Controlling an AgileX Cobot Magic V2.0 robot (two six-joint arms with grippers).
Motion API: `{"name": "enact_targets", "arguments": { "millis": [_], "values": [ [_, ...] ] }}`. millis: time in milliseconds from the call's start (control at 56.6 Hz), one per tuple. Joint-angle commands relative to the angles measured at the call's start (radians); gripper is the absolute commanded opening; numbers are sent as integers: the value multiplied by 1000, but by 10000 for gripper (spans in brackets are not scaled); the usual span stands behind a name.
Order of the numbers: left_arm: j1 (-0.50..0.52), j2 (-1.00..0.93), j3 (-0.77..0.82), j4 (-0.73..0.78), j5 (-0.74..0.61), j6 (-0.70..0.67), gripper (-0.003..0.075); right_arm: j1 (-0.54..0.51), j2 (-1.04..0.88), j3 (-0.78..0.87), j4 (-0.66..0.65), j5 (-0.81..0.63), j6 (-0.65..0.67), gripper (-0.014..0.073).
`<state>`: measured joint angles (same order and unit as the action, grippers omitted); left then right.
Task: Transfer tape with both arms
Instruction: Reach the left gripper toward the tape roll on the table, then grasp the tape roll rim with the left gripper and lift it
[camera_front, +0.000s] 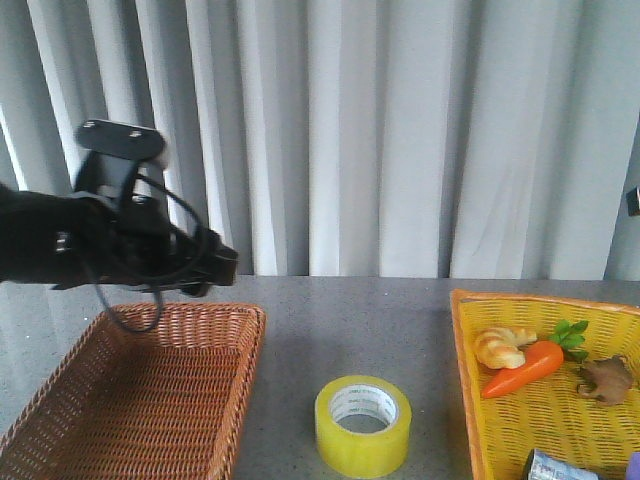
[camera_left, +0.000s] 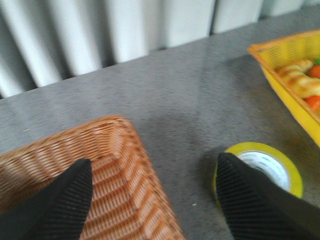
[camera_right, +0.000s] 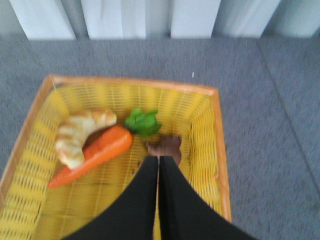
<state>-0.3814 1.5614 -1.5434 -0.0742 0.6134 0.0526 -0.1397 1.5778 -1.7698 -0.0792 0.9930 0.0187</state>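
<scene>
The brown basket stands at the left edge of the desk. The left gripper hangs above the basket's right rim, released, its fingers spread wide, and it holds nothing.

The tape lies flat on the desk near the front edge, between the two baskets, its hole facing up. It is to the right of the left gripper and lower, apart from it; in the left wrist view one finger stands in front of the roll's near side.

I judge the roll to be stiff and rather light, with a smooth outside that may slip. A good hold is across the wall of the ring, one finger in the core and one outside, or across the whole roll.

The yellow basket stands at the right edge with a carrot, a bread and a brown toy. The right gripper hovers above this basket, clenched and empty, well apart from the tape.
</scene>
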Motion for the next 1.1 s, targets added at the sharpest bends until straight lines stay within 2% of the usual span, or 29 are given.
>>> {"name": "enact_targets", "arguments": {
  "millis": [0,159,300,530,813,972,1078],
  "values": [
    [-61,107,-163,-11,39,13,496,-7,-36,13,4,-25,9,-8],
    [-124,317,-406,-11,197,13,496,-7,-36,34,5,4,9,-8],
    [-148,460,-557,1,295,18,496,-7,-36,34,4,5,9,-8],
    [-150,558,-582,1,253,18,496,-7,-36,34,4,5,8,-8],
    [-150,636,-582,-3,293,7,490,-7,-36,34,4,5,8,-8],
    [-150,660,-582,-2,323,-22,412,-7,-36,34,4,5,8,-8],
    [-150,667,-582,-2,324,-43,295,-7,-36,34,4,8,8,-8]
  ]
}}
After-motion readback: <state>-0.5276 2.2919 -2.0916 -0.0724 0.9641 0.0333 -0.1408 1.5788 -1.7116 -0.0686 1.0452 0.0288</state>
